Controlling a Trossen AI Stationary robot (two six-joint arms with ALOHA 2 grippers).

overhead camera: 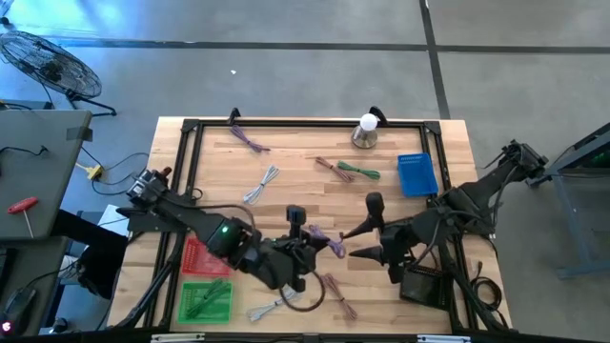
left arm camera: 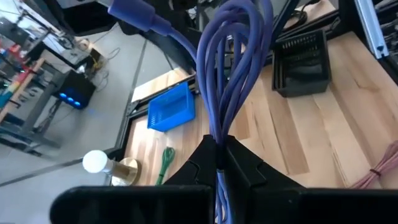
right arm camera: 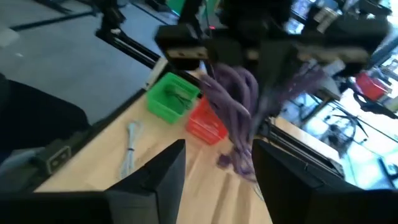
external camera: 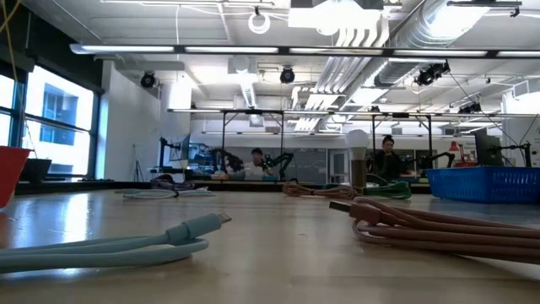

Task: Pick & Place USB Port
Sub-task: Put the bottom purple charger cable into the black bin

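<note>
Left tool [left arm camera: 219,163] clamping purple cable [left arm camera: 227,74], hidden low view

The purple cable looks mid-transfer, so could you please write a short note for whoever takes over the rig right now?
Left gripper: shut on the purple cable, lifted above the table's middle front.
Right gripper: open, close beside the cable, facing it.
Bins: blue bin on the right side, black bin at front right, red bin and green bin at front left; the green one holds a green cable.
Done: purple cable picked up.
Left: place it in a bin; other cables lie loose on the table.
</note>
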